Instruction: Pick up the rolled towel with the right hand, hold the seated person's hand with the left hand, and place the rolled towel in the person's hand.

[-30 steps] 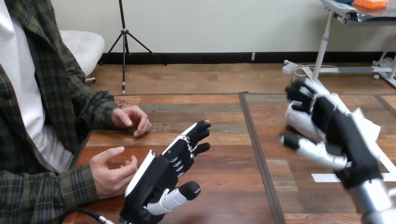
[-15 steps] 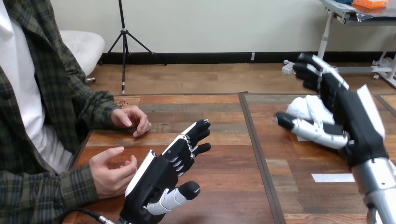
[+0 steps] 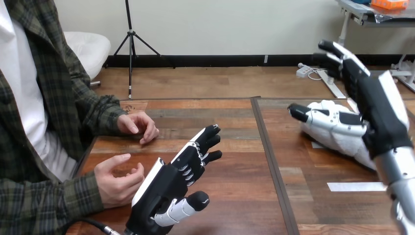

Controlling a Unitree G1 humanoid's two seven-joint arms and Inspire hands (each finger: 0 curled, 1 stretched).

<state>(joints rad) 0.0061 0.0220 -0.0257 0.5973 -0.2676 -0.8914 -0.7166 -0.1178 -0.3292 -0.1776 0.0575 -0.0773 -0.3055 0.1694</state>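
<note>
From the head view, the right robot hand stands spread wide at the right of the worktop, with its fingers straight up and its thumb reaching out to the left. The rolled towel lies on the worktop just under that thumb, inside the open span but not clasped. In the last 1 second the whole hand has risen with those fingers already open, and the arm has drawn back to the right. I'd say the pick-up isn't made yet and the grip must be tried anew.

The left robot hand hasn't moved. Its fingers are straight and relaxed, and its back is just beside the person's nearer hand without clasping it. The person's farther hand rests on the worktop, well apart from the towel.
</note>
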